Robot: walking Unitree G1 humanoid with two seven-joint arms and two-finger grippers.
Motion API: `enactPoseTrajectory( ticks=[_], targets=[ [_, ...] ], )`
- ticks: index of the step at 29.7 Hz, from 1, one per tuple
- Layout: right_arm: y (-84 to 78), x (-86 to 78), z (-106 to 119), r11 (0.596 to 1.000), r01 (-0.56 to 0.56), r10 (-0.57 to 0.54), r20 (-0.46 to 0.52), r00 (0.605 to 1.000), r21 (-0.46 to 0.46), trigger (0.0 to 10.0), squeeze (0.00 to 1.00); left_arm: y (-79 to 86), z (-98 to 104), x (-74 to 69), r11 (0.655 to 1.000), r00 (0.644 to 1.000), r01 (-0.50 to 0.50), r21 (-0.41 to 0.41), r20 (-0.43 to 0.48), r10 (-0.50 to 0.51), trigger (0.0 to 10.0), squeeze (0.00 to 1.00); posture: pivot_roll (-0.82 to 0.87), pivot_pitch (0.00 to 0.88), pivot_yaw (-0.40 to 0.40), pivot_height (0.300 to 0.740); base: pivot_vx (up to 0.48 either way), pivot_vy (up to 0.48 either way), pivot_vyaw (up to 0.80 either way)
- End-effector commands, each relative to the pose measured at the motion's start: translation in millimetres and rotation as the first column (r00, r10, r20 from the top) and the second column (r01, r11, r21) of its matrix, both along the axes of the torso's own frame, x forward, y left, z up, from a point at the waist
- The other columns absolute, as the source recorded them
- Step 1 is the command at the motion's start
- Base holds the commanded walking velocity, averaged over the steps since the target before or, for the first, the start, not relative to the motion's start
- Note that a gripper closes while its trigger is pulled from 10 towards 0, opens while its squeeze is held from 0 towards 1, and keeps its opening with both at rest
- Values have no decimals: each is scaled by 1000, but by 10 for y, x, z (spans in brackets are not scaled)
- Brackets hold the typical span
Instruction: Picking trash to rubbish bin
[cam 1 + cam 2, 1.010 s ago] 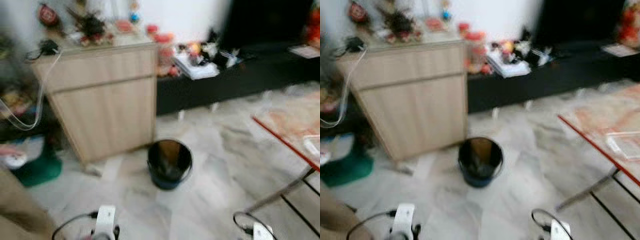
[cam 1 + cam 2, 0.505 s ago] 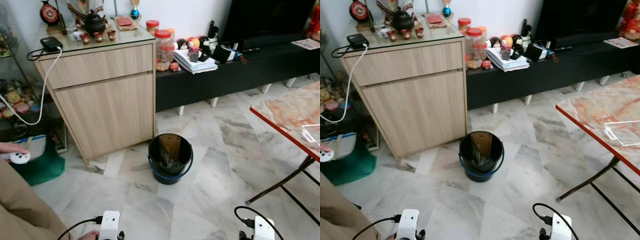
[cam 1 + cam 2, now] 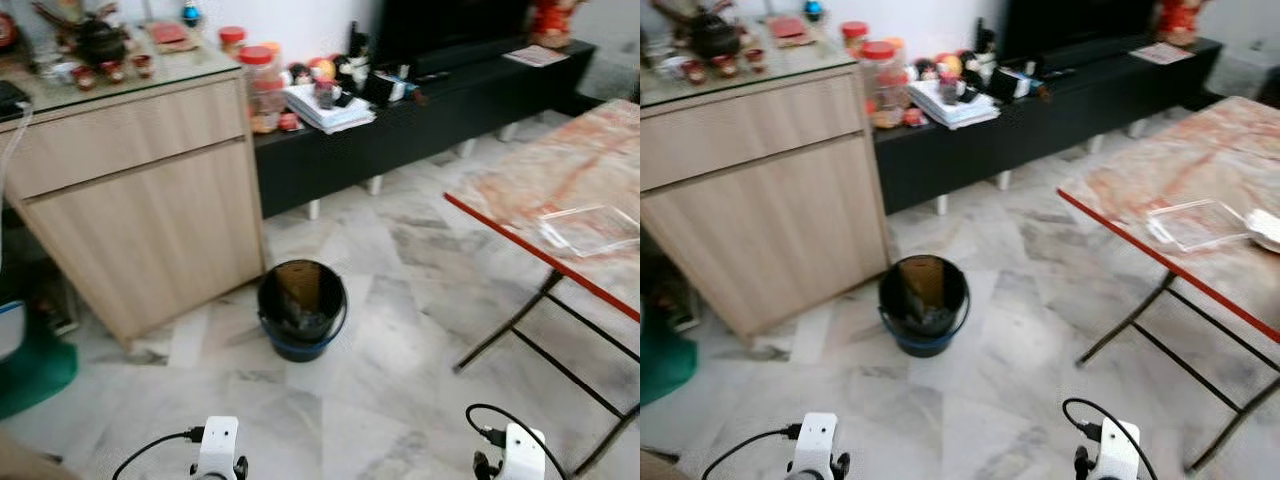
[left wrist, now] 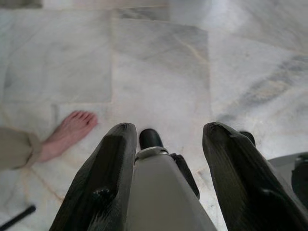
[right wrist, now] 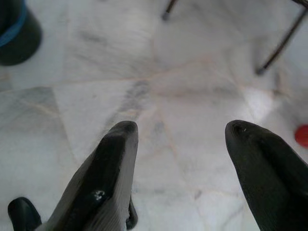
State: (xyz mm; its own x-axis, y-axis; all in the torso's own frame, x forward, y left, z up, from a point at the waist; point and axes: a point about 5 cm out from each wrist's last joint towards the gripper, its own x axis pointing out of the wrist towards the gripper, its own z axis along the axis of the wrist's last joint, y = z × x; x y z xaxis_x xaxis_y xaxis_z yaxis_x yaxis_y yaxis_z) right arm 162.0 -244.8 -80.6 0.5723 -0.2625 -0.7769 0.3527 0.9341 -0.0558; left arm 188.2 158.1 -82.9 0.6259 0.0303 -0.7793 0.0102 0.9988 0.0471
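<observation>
Left gripper and right gripper hang low, jaws spread apart and empty above the marble floor. Ahead of them the black rubbish bin stands beside the wooden cabinet. A clear tray lies on the red-edged surface, forward and right of the right jaws.

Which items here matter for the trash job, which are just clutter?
Job: rubbish bin; clear plastic tray on the marble table, possibly trash; left claw and right claw, both open.

Clutter: wooden cabinet, jars, stacked papers, black TV bench.
</observation>
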Motion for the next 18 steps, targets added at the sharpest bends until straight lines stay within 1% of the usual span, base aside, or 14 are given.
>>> enactPoseTrajectory(
  ticks=[1,7,11,15,18],
  targets=[
    [-14,-3,4,1000,19,-19,4,1000,-5,10000,0,19,-15,-31,1000,1000,-4,9,-12,4,10000,0,-91,17,-50,740,0,0,-800],
    [-16,-4,4,1000,21,-21,3,1000,-8,10000,0,31,-12,-23,1000,1000,-3,22,-14,3,10000,0,-90,22,-50,740,0,0,-800],
    [-25,1,9,1000,22,-22,5,1000,-11,10000,0,28,4,6,999,1000,16,38,-1,-16,10000,0,-91,22,-50,740,0,0,-800],
    [-26,1,9,1000,22,-22,4,1000,-12,10000,0,28,0,3,999,1000,14,48,-11,-14,10000,0,-91,22,-51,740,0,-476,-800],
    [-29,-1,9,1000,22,-22,3,1000,-13,10000,0,25,-4,-2,999,1000,3,43,-15,-2,10000,0,-91,19,-54,740,0,0,-788]
  ],
)
